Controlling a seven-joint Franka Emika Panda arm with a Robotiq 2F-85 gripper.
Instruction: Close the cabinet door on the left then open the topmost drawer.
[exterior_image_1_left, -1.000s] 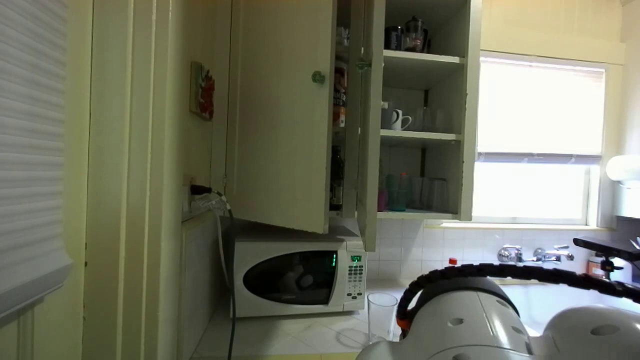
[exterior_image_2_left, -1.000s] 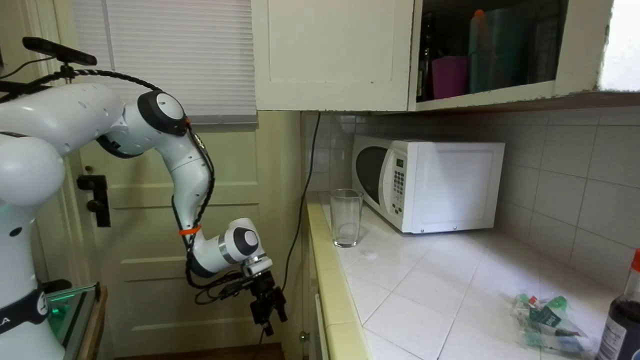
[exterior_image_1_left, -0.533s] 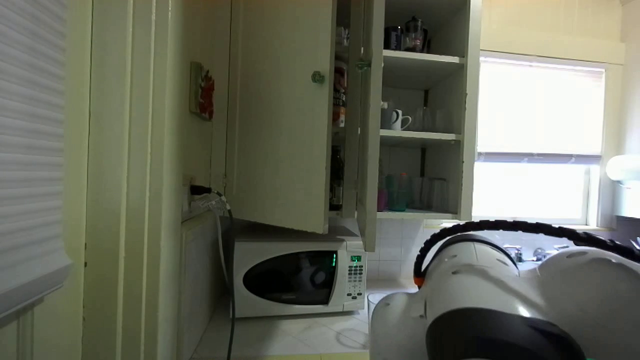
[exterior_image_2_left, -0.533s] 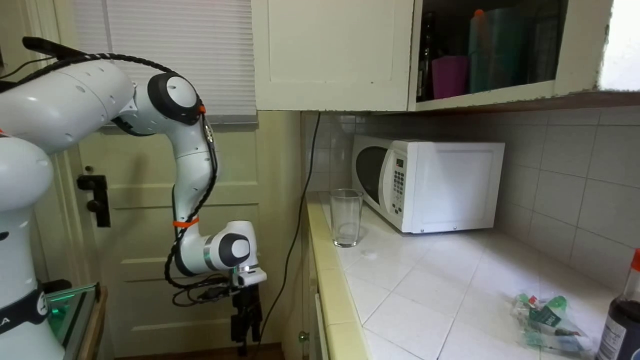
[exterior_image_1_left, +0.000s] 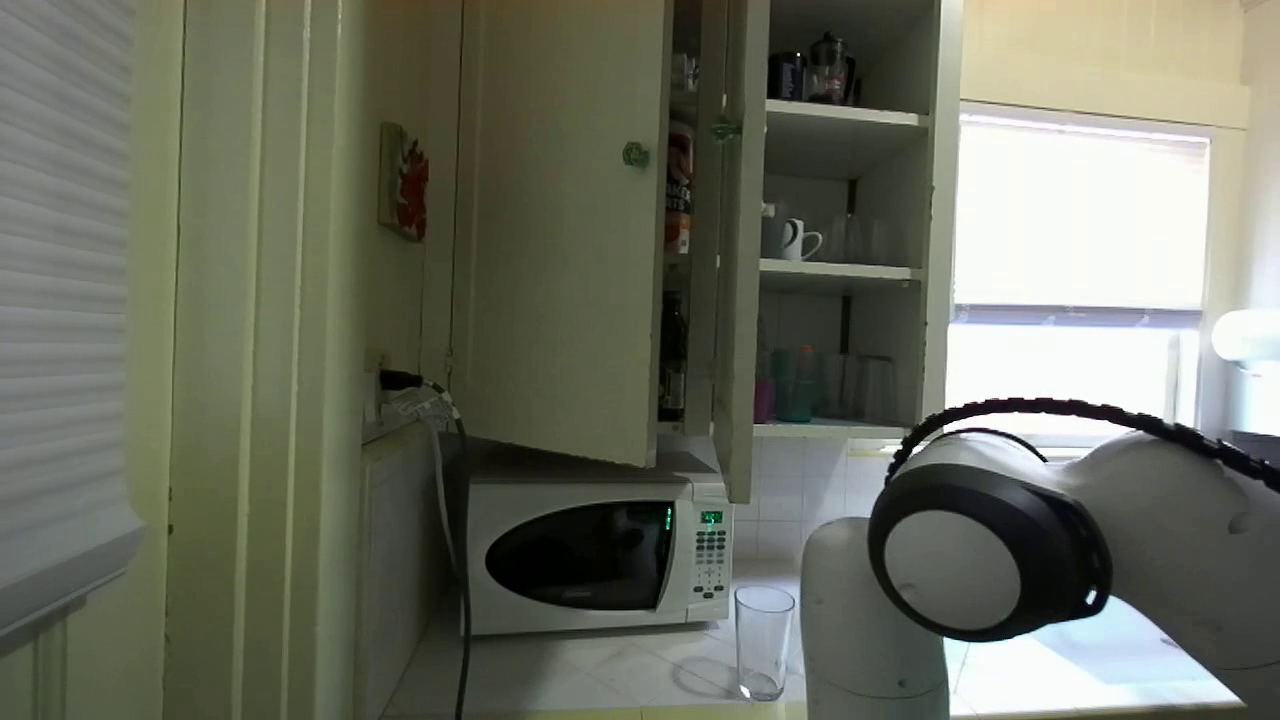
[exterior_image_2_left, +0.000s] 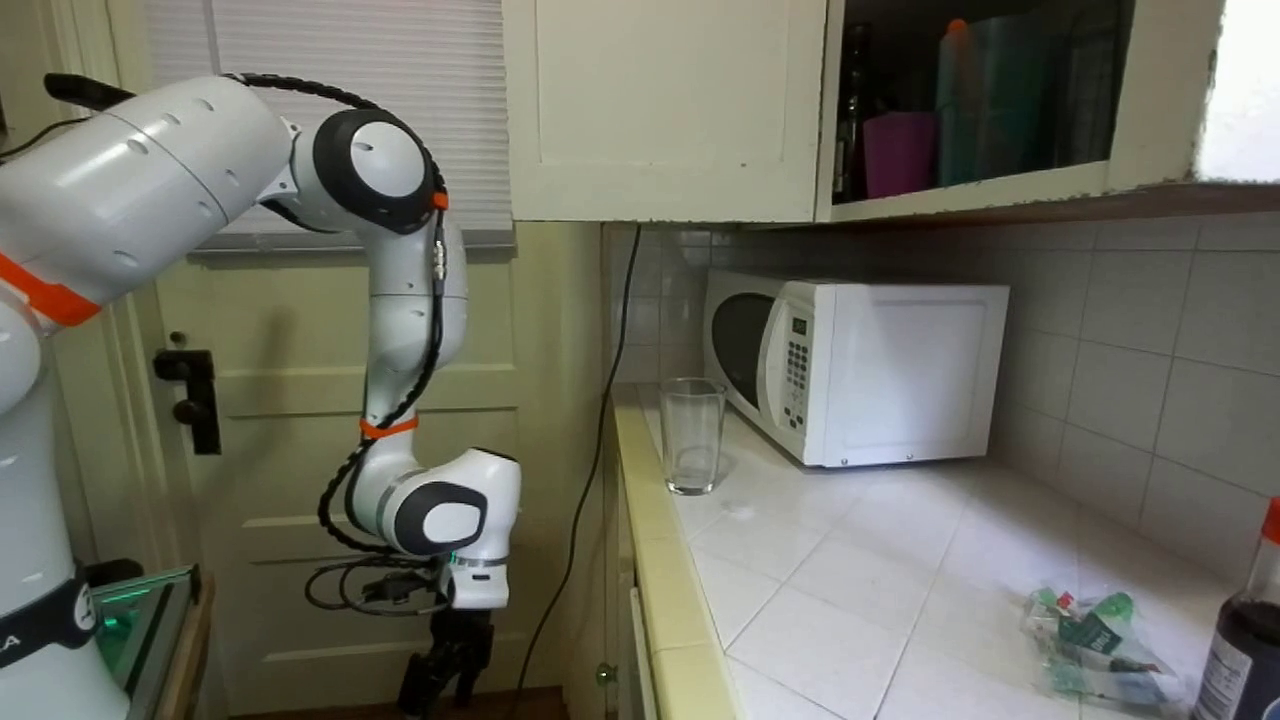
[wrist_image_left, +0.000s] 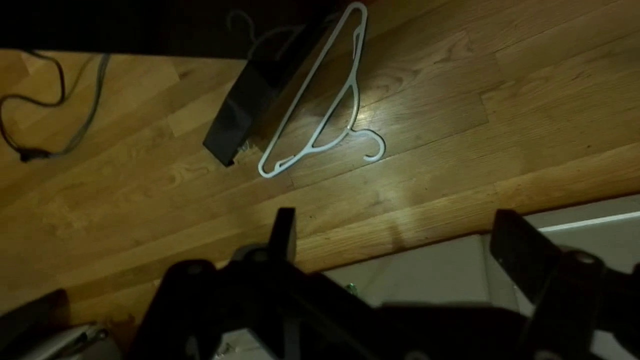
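Observation:
The left door (exterior_image_1_left: 560, 250) of the upper cabinet stands ajar, with packages showing through the gap. Beneath the counter, a lower cabinet front (wrist_image_left: 430, 267) with a small green glass knob (wrist_image_left: 351, 288) shows in the wrist view; that knob (exterior_image_2_left: 606, 674) also appears in an exterior view. The topmost drawer cannot be made out. My gripper (exterior_image_2_left: 436, 694) points down, left of the counter and below its top. In the wrist view the gripper (wrist_image_left: 395, 214) is open wide, its fingers far apart over the floor with nothing between them.
The upper cabinet's right door (exterior_image_1_left: 740, 260) juts outward. A drinking glass (exterior_image_2_left: 692, 436) stands at the counter edge (exterior_image_2_left: 665, 590), near the microwave (exterior_image_2_left: 850, 370). A black cord (exterior_image_2_left: 590, 480) hangs beside the counter. A white hanger (wrist_image_left: 320, 100) lies on the wooden floor.
The gripper has moved left, away from the counter, swinging from slanted to nearly straight down. The arm's elbow has risen. The cabinet doors have not moved.

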